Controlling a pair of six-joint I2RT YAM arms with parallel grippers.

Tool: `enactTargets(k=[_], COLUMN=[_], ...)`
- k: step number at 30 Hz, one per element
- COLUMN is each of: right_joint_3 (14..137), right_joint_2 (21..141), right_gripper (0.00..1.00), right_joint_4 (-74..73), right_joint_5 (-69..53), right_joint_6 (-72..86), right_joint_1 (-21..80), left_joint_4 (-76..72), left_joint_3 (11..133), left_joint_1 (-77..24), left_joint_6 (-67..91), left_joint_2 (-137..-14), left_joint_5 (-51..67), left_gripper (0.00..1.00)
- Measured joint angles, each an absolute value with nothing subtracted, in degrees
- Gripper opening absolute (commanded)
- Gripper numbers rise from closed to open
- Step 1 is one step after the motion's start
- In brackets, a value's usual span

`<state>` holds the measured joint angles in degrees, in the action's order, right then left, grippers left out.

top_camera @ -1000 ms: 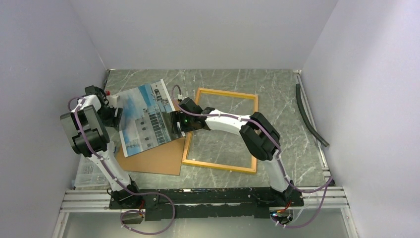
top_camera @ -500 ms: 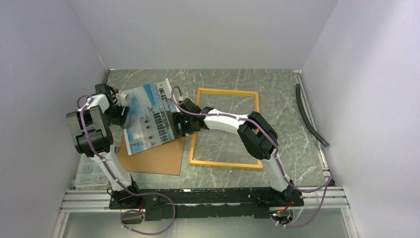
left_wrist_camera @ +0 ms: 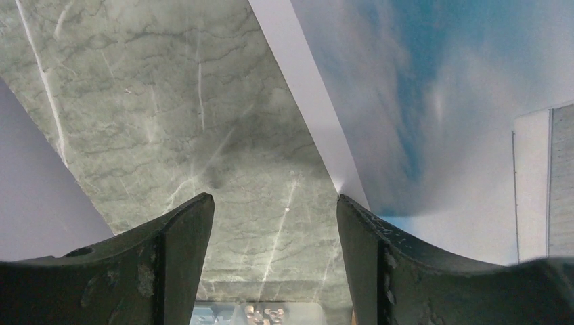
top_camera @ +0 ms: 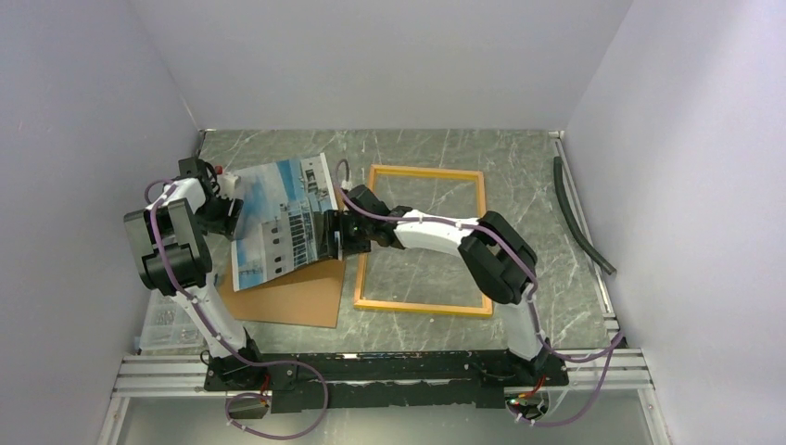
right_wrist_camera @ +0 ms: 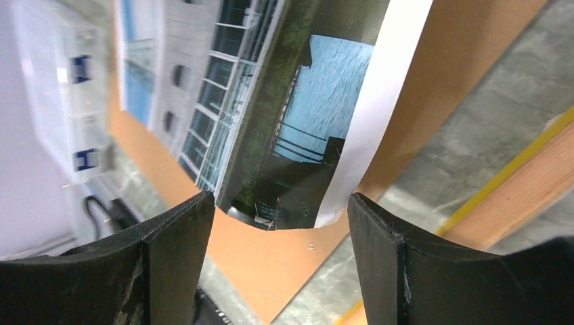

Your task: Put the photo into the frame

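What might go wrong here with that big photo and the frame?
The photo looks only loosely supported: both the left gripper and right gripper stand open, so it may slip onto the brown board. Its corner curls near the right gripper and might crease. The right arm crosses the frame, risking a nudge.

Overhead, the photo (top_camera: 278,218) blankets much of the brown backing board (top_camera: 297,301), and the right arm (top_camera: 426,227) reaches across the frame (top_camera: 426,171), hiding a stretch of its left rail. Left wrist view: the photo runs off the top and right edges, just sky and a sliver of building. Right wrist view: only a stretch of one rail of the frame shows, and the clear box (right_wrist_camera: 61,88) at left is a blur, contents unreadable
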<state>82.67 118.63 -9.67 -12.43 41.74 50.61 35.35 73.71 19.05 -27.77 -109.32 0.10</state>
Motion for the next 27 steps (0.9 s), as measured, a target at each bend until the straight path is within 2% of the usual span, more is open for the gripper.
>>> enactTargets(k=[12,18,27], right_joint_3=[68.7,65.7,65.7], right_joint_2=[112.7,112.7,112.7], right_gripper=[0.76,0.73,0.55], right_joint_4=[15.9,23.3,25.3], right_joint_5=[-23.0,-25.7,-26.1], right_joint_6=[53.5,58.3,59.3], right_joint_1=[46.9,45.7,45.4], left_joint_4=[34.9,34.8,34.7], left_joint_3=[73.2,73.1,72.9], left_joint_1=[18.7,18.5,18.3], left_joint_6=[-27.8,-27.8,-27.8], left_joint_2=[-109.0,-108.9,-108.7], left_joint_5=[0.1,0.1,0.1], left_gripper=[0.71,0.71,0.71])
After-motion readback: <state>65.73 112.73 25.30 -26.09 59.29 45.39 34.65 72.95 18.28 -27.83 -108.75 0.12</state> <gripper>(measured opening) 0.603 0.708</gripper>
